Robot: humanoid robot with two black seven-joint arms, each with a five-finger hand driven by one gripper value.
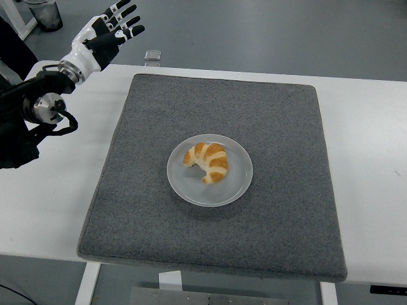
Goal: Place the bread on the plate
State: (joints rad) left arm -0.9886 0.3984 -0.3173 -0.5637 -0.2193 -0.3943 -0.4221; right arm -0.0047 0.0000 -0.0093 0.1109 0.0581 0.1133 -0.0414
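Note:
A golden croissant (208, 162) lies on a round pale plate (238, 184) in the middle of a grey mat (280, 140). My left hand (109, 28) is raised high at the far left, well away from the plate, with its fingers spread and holding nothing. The black left arm (28, 117) comes in from the left edge. The right arm is not in view.
The grey mat covers most of the white table (369, 127). A small clear object (152, 56) sits at the table's far edge. A dark bin (44, 14) stands on the floor at the top left.

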